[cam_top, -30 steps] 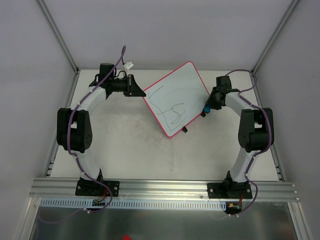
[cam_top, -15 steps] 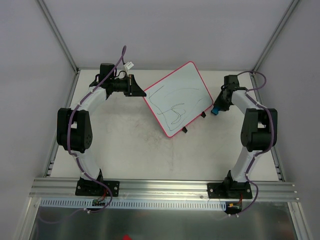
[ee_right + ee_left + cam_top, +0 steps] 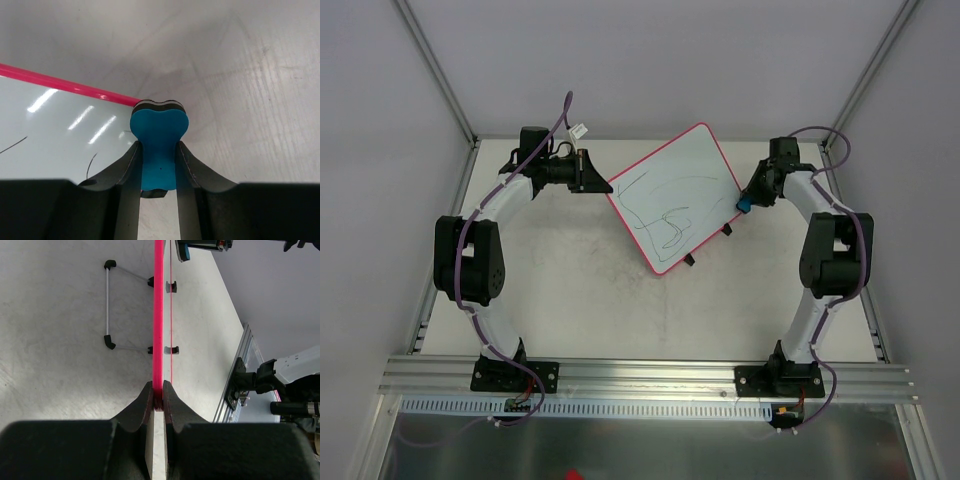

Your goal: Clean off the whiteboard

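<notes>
At the far middle of the bench (image 3: 580,290) we see one whiteboard (image 3: 680,172), set askew. Its left corner is pinched in the left jaws, which are drawn narrow on the pink rim. From the left wrist the board shows only edge-on, its written face hidden. The right jaws clamp one blue eraser (image 3: 158,145) by its waist, its lower end showing between them. Its head sits at the board's right edge; whether it touches, we cannot tell. We count two black feet (image 3: 689,260) and a few unreadable dark scribbles (image 3: 665,228).
</notes>
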Robot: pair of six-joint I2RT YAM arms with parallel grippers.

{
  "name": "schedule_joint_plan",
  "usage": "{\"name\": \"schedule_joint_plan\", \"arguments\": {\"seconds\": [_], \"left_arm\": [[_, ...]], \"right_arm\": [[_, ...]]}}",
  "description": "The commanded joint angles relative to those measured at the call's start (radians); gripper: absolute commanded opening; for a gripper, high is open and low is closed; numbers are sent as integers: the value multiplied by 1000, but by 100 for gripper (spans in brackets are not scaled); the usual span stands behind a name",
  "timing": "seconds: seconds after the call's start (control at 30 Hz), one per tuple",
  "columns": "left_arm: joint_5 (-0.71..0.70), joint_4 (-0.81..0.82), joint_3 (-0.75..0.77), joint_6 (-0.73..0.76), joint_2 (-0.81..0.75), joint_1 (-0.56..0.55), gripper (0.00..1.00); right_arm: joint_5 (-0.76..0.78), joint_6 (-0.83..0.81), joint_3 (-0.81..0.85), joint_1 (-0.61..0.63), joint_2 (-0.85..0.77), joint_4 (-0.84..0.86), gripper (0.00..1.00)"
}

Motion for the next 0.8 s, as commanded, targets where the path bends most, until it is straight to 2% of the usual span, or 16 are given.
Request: {"name": "schedule_joint_plan", "arguments": {"seconds": [0.0, 0.5, 0.77], "left_arm": [[73, 2, -15, 74, -35, -21, 0], [81, -12, 26, 67, -22, -21, 0], [84, -18, 34, 67, -16, -21, 0]], "right_arm": [[-39, -22, 45, 3, 55, 2, 0], [36, -32, 13, 17, 55, -55, 0], [-36, -35, 57, 49, 61, -31, 0]]}}
